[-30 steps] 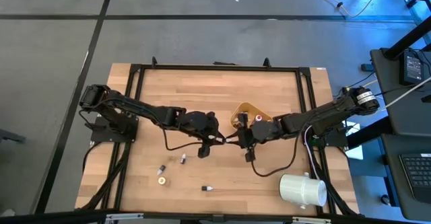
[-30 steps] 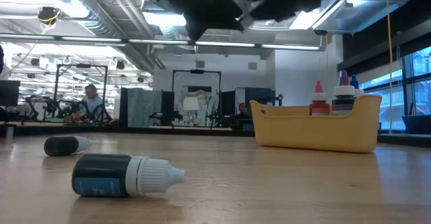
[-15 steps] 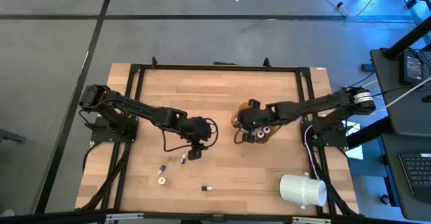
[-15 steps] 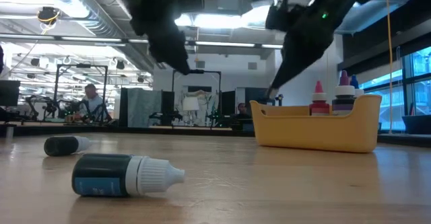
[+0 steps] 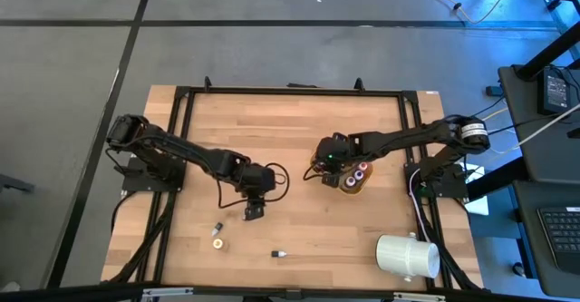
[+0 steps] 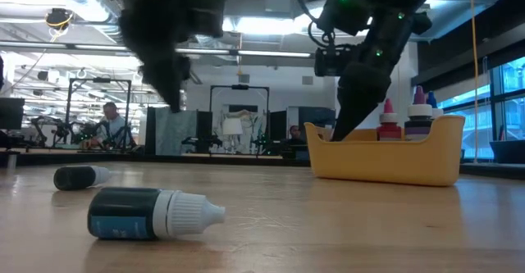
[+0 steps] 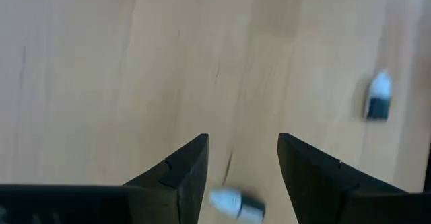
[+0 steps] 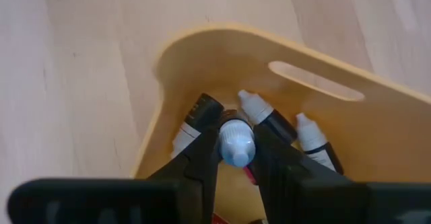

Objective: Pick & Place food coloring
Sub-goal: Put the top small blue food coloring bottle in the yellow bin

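Observation:
My right gripper [image 5: 328,161] is shut on a small food coloring bottle with a white cap [image 8: 236,145], over the left part of the yellow bowl [image 6: 385,162]. Several other small bottles [image 8: 266,116] stand in that bowl. My left gripper [image 5: 253,211] is open, low over the table. Its fingers stand on either side of a white-capped bottle [image 7: 232,202] that lies on its side on the wood, without touching it. Two more bottles lie on the table: one to the left [image 5: 217,227], [image 5: 217,242] and one nearer the front [image 5: 279,254]. My right gripper pinches the bottle between its two fingers [image 8: 202,157], just below the white cap [image 8: 236,150]. The fingers point down into the bowl from above. The bottle stands upright with its cap up; its body is hidden by the fingers.
A big white cylinder [image 5: 408,255] lies at the table's near right corner. A black frame [image 5: 290,91] runs around the wooden tabletop. In the low view two bottles [image 6: 148,214], [image 6: 78,177] lie on their sides near the camera.
My right gripper has gone from the table's middle toward the far edge, over the bowl, and down into it with the bottle. My left gripper has gone toward the table's left and near edges and down over a lying bottle.

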{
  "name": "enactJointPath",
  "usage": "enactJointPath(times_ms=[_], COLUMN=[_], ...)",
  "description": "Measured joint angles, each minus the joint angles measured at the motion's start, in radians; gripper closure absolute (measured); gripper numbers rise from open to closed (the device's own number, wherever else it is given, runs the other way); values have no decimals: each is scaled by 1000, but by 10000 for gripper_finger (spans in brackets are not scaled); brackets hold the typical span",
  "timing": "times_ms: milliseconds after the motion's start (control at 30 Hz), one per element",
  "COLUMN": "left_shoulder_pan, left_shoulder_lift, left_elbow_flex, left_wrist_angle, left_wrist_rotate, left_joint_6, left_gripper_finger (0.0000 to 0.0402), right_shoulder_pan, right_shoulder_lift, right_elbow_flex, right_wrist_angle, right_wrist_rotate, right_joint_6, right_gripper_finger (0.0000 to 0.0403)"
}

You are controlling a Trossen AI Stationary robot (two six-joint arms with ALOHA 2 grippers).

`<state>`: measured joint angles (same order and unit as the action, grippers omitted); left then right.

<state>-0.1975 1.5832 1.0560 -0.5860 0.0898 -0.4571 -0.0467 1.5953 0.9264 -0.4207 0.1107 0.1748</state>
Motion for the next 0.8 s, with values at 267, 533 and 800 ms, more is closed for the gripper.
enactJointPath(times_ms=[267, 533, 800], left_shoulder_pan=[-49, -92, -123], left_shoulder_lift=[18, 18, 18], left_elbow_flex=[0, 0, 0], left_wrist_angle=[-73, -77, -74], left_wrist_rotate=[-1, -11, -10], left_joint_6=[-125, -330, -273], left_gripper_finger=[228, 231, 230], right_shoulder_pan=[1, 1, 1], right_shoulder_lift=[0, 0, 0], right_elbow_flex=[0, 0, 0], right_wrist_angle=[-1, -1, -1], right_wrist_rotate=[0, 0, 0], right_joint_6=[0, 0, 2], right_gripper_finger=[312, 311, 311])
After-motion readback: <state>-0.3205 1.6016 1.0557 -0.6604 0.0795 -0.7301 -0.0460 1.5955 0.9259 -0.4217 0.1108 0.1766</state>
